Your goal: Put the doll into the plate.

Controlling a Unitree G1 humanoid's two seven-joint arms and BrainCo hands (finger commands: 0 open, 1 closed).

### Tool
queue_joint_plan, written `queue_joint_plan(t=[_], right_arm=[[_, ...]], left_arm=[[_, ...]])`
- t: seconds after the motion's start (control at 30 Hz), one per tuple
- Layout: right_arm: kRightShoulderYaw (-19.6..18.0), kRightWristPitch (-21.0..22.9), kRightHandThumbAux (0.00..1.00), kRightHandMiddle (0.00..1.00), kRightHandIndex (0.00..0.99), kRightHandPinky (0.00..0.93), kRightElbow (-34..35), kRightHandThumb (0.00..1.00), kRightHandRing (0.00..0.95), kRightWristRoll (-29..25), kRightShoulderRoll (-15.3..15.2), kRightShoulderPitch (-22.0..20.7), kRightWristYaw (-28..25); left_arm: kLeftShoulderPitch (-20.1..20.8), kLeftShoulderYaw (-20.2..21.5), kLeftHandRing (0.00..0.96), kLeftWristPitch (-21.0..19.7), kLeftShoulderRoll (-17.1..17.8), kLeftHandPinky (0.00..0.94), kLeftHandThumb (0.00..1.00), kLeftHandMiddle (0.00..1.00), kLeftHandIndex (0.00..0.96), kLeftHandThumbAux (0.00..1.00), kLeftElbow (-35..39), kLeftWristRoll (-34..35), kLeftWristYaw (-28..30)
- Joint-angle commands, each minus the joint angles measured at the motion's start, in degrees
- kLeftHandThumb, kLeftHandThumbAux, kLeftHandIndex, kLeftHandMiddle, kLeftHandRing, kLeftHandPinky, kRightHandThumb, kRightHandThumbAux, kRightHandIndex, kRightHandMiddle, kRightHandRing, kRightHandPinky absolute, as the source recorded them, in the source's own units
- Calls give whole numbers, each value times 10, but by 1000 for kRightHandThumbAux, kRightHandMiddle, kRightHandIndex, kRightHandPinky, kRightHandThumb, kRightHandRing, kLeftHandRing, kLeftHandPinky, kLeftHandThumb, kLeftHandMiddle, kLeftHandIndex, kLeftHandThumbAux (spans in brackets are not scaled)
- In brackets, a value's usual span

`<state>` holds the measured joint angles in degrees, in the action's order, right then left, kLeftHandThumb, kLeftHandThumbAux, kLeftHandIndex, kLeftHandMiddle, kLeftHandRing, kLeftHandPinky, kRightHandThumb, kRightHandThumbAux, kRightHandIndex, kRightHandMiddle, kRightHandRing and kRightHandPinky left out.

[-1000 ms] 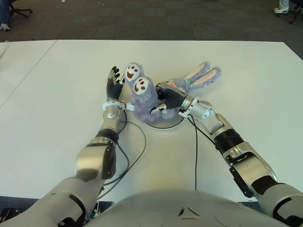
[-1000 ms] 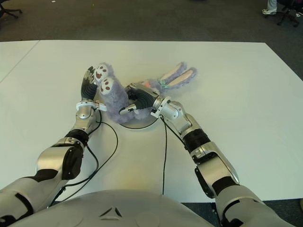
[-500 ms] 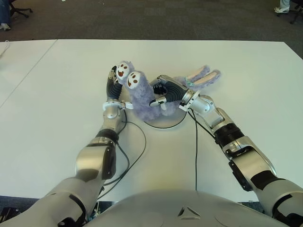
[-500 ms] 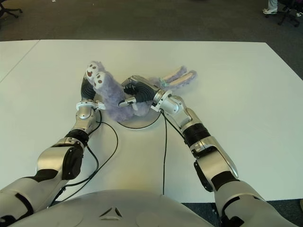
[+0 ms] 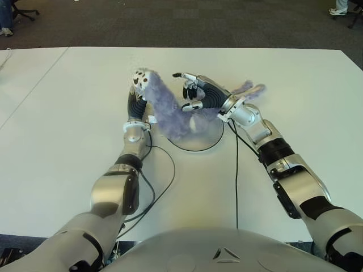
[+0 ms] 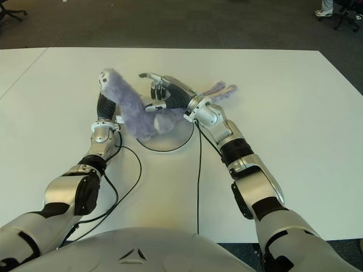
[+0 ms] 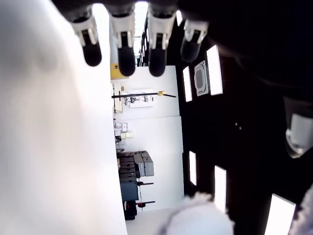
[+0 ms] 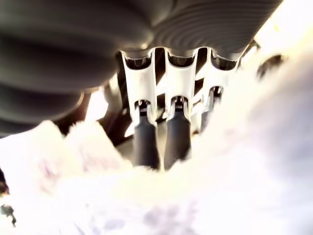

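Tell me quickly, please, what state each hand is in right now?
Left hand: open, fingers straight, beside the doll, holding nothing.
Right hand: open, fingers extended over the doll, not grasping it.

The white table [image 5: 295, 90] is left bare on all outer sides, so open passage is offered there. The middle is crowded: the plate [image 5: 211, 143] is overlain by the purple doll [image 5: 167, 110], flanked closely by the left hand [image 5: 136, 96] and the right hand [image 5: 195, 93]

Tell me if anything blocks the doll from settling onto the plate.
Nothing visible does. The doll already lies partly over the plate, between the left hand and the right hand; only the hands are beside it.
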<state>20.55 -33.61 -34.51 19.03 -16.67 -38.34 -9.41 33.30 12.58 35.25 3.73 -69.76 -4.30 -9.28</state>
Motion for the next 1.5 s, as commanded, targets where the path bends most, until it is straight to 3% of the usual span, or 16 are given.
queue_joint_plan(t=[0.03, 0.33, 0.43, 0.7, 0.9, 1.5], right_arm=[[-25, -8, 334, 0, 0, 0, -59, 34, 0, 9, 9, -36, 38], [-65, -48, 374, 0, 0, 0, -77, 0, 0, -17, 22, -52, 85], [-81, -79, 383, 0, 0, 0, -93, 0, 0, -23, 25, -60, 109], [-123, -117, 374, 7, 0, 1, -167, 0, 0, -38, 8, -107, 129], [-144, -114, 364, 6, 0, 0, -198, 0, 0, -54, -7, -124, 107], [-186, -97, 408, 0, 0, 0, -221, 0, 0, -106, -1, -138, 60]], left_arm=[[-124, 5, 109, -90, -39, 95, 0, 116, 80, 454, -82, 7, 16], [-122, -4, 117, -100, -40, 104, 0, 132, 88, 473, -82, 0, 6], [-122, -1, 116, -98, -39, 103, 0, 128, 86, 472, -82, 3, 10], [-121, 2, 112, -102, -39, 100, 0, 122, 85, 462, -82, 6, 14], [-121, 3, 110, -101, -38, 103, 0, 118, 80, 465, -82, 8, 15], [-122, -1, 140, -99, -35, 112, 0, 156, 99, 480, -82, 4, 10]])
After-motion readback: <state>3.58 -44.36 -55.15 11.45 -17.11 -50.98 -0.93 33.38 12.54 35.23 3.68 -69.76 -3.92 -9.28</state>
